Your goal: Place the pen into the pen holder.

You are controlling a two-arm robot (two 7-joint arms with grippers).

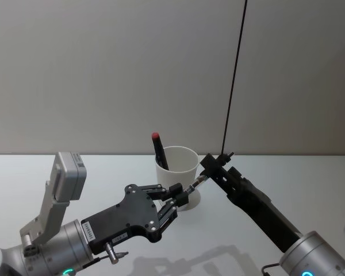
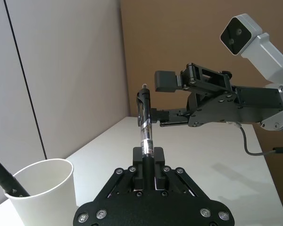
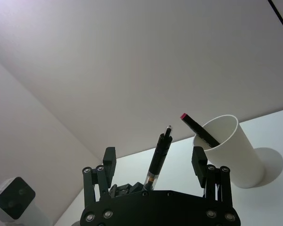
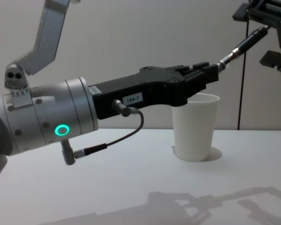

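white label [image 4: 134,99] on the left arm's black gripper body — roughly "184-7", barely legible

The black left gripper [image 2: 148,160] clamps a clear-barrelled black pen [image 2: 145,129] upright; the open right gripper [image 2: 166,101] seems just behind its tip.

White table [image 1: 310,172]; pale wall [image 1: 103,69] with dark vertical seam [image 1: 234,75].

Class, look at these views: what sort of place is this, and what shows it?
Probably a lab or test bench: a bare white table against plain walls, a paper cup as pen holder, and two robot tools, the left tool holding a pen.
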